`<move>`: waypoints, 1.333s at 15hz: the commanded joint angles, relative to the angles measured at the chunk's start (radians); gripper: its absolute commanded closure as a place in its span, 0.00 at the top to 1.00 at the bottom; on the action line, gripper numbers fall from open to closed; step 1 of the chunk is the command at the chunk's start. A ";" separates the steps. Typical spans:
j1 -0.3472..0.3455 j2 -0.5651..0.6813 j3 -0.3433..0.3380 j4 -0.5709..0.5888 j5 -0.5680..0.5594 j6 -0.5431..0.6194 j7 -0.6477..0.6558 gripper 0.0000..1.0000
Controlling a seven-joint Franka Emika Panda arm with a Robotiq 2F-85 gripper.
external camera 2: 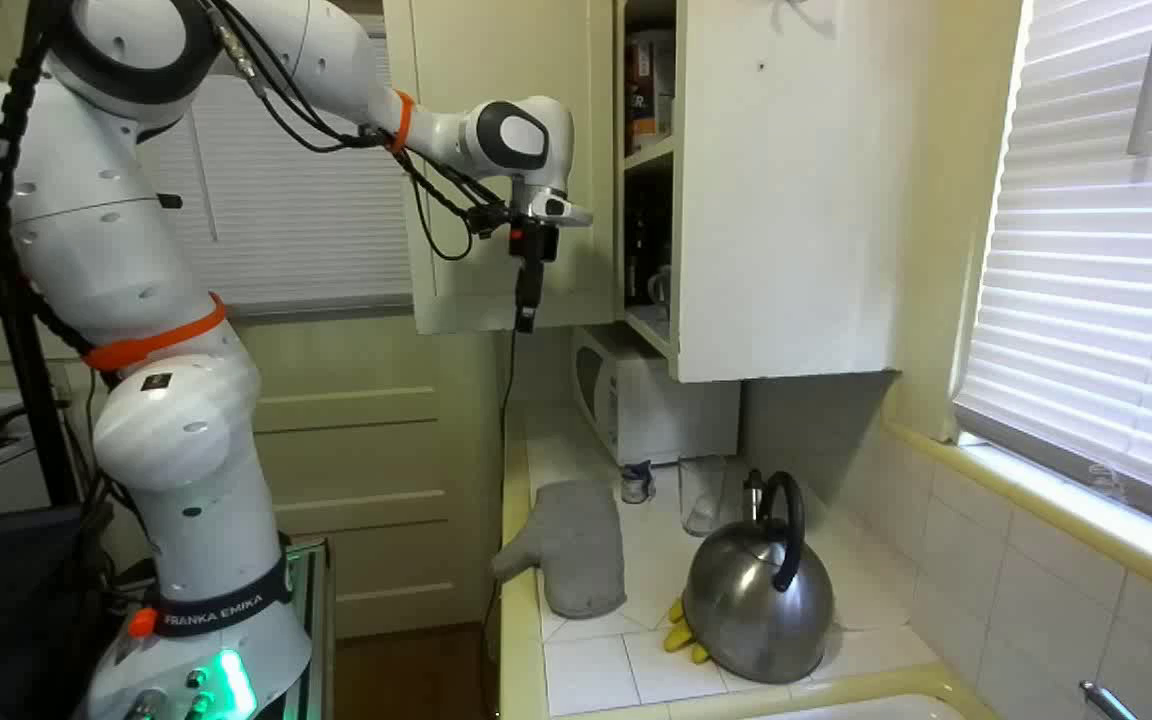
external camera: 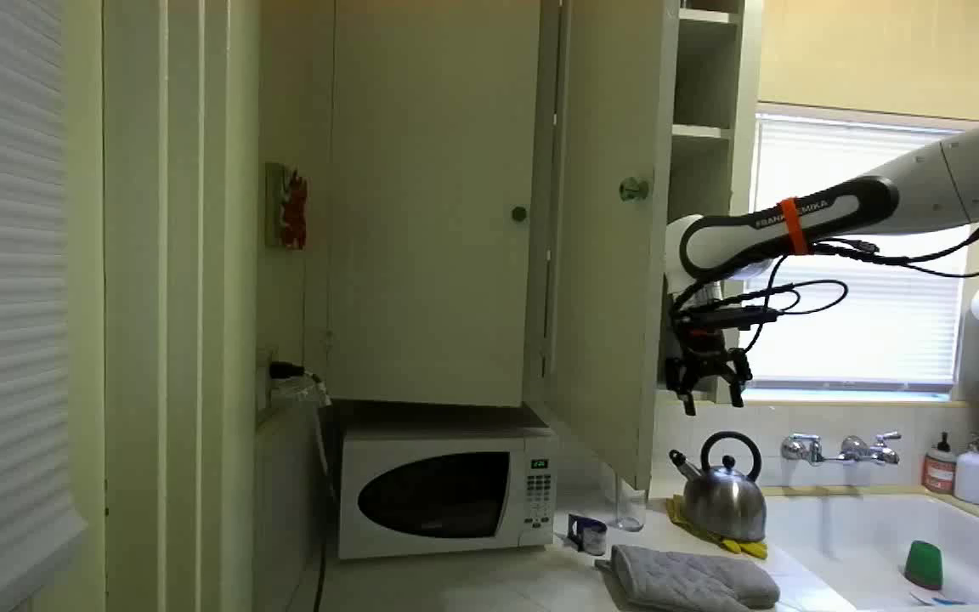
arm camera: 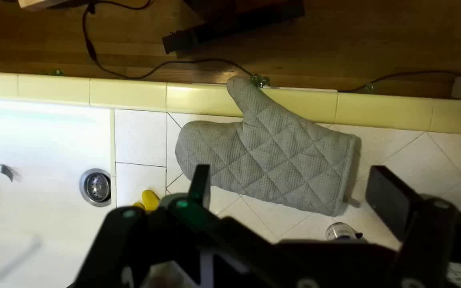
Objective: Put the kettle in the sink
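Exterior view: at left the microwave (external camera: 447, 493) is set back on the countertop (external camera: 455, 588); toward its front a grey oven mitt (external camera: 693, 580) is laid flat, perhaps kept handy for hot ware. The gripper (external camera: 713, 406) is held high and pointed down, its jaws parted wide on nothing, presumably so that the loop handle (external camera: 732, 436) can be taken from above. Upright on yellow gloves (external camera: 755, 550), perhaps used as a pad, the kettle (external camera: 724, 507) is stood just beside the sink (external camera: 846, 520), in which it has yet to be placed.

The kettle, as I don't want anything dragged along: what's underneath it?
A yellow, glove-like item pokes out, apparently from beneath the kettle. How far it reaches, or whether anything else lies there, the kettle's base hides.
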 commanded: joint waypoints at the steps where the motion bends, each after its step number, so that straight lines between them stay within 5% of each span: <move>1: 0.033 0.003 -0.029 0.002 -0.007 -0.002 0.007 1.00; 7: 0.033 0.003 -0.029 0.002 -0.007 -0.002 0.007 1.00; 11: 0.032 -0.074 -0.117 -0.053 0.003 0.044 -0.230 1.00; 14: 0.014 -0.159 -0.218 -0.099 -0.005 0.067 -0.452 1.00; 20: 0.112 -0.156 -0.612 -0.184 0.012 0.248 -0.917 1.00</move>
